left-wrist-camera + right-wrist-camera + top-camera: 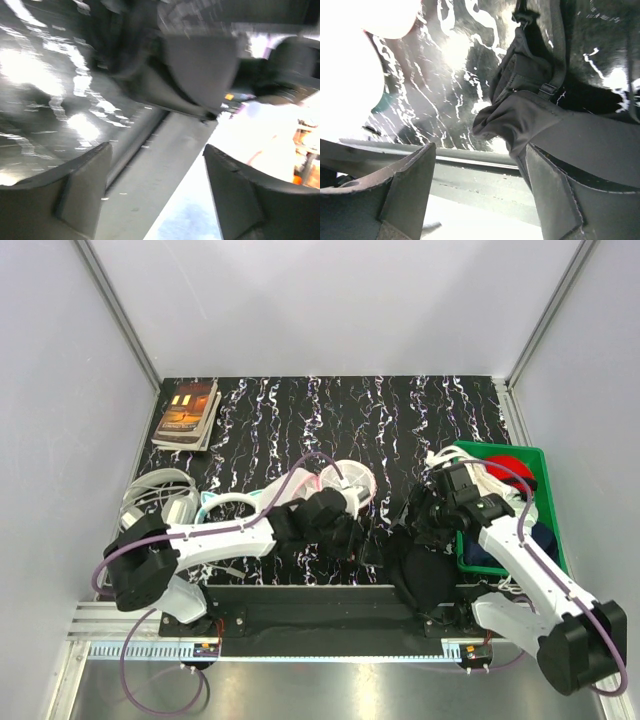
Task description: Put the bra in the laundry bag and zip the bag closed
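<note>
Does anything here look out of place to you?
Yes: the black bra lies crumpled at the near edge of the table, seemingly drooping over it, apart from the white mesh bag it belongs in.

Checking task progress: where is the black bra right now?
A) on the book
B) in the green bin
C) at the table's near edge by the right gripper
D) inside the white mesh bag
C: the bra lies loose at the near edge of the table, beside the open right gripper, outside the mesh bag.
</note>
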Action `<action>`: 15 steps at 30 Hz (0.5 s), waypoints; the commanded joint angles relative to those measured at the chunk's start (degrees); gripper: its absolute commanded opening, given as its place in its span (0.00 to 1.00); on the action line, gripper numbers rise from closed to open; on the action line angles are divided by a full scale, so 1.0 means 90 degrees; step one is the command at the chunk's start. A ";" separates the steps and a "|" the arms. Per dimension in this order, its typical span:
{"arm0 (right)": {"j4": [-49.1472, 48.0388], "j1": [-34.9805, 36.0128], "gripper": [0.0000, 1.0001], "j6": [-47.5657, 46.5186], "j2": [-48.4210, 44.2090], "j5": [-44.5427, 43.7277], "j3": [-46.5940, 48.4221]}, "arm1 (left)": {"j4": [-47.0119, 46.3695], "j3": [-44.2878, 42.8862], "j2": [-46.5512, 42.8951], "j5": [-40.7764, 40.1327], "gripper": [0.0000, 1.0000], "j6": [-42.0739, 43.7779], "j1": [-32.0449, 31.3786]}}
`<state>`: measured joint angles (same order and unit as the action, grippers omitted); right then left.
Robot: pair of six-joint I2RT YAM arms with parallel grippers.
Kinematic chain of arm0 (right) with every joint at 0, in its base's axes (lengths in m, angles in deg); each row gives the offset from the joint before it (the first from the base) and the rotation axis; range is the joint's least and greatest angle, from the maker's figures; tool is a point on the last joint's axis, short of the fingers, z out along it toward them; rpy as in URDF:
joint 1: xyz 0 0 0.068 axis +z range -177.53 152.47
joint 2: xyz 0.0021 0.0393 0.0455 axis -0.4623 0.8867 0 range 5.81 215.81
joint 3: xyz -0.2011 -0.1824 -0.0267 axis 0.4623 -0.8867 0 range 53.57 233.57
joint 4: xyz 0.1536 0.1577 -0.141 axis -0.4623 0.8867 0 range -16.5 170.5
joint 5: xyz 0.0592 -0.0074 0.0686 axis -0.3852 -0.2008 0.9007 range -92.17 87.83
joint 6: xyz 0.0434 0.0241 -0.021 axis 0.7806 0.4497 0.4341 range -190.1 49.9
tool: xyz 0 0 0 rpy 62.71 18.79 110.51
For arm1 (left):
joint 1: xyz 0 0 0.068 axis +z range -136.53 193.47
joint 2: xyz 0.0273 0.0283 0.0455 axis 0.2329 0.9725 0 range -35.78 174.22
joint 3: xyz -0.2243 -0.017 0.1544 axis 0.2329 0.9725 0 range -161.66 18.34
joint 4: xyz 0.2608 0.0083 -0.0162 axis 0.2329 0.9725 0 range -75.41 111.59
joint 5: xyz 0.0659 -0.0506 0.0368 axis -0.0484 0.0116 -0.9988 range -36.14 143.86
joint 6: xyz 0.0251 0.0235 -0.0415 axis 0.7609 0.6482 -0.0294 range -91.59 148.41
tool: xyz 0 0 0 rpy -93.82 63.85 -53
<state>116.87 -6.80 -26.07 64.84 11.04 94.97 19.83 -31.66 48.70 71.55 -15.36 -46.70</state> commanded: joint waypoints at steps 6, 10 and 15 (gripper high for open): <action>0.0874 -0.0603 0.81 -0.0594 -0.0240 -0.0951 0.1170 | -0.1489 -0.0021 0.0543 -0.0031 0.84 -0.1902 -0.0620; 0.0971 -0.1296 0.81 -0.0878 -0.0289 -0.0668 0.1414 | -0.2640 0.0067 0.1225 0.0192 0.84 -0.2801 -0.0737; 0.1118 -0.1444 0.82 -0.1045 -0.0435 -0.0628 0.1659 | -0.3542 -0.0040 0.2105 0.0456 0.91 -0.3916 -0.0796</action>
<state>125.24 -19.28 -33.17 62.48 5.01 107.06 -2.64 -31.31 64.83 73.80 -42.83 -53.32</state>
